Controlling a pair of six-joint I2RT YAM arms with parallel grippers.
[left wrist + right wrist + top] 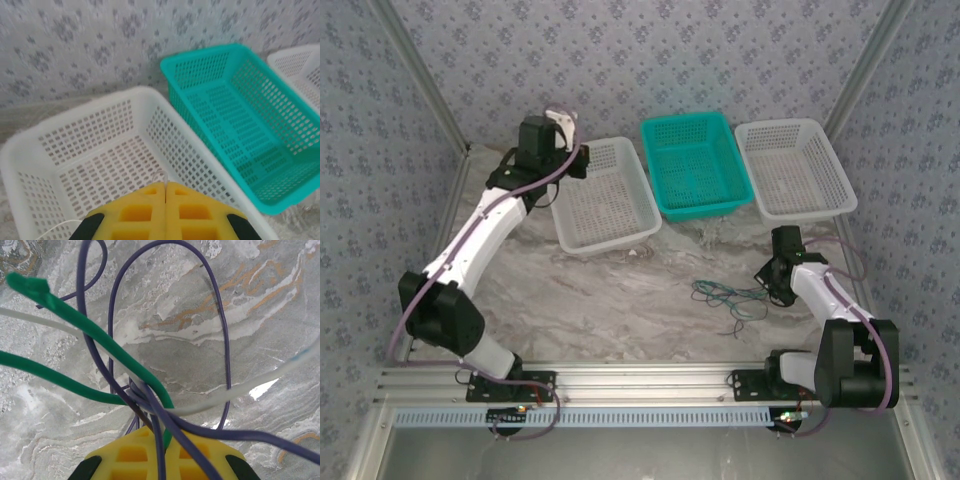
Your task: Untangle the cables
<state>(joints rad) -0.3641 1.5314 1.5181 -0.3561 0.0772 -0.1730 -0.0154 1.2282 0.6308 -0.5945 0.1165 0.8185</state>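
At lower right, our right gripper point(768, 285) clamps the tangled cables point(730, 298) on the counter point(620, 290); upper left, our left gripper point(577, 160) pinches a white wire point(159, 176) over a basket point(605, 200).

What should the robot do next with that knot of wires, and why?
Probably lift the right gripper slightly: it looks shut on the tangle of thin green, dark purple and whitish cables, which cross right at its fingertips on the marble table, so a gentle raise may loosen them.

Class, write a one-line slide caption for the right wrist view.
Right tool shut on tangled green, purple and whitish cables over the marbled tabletop.
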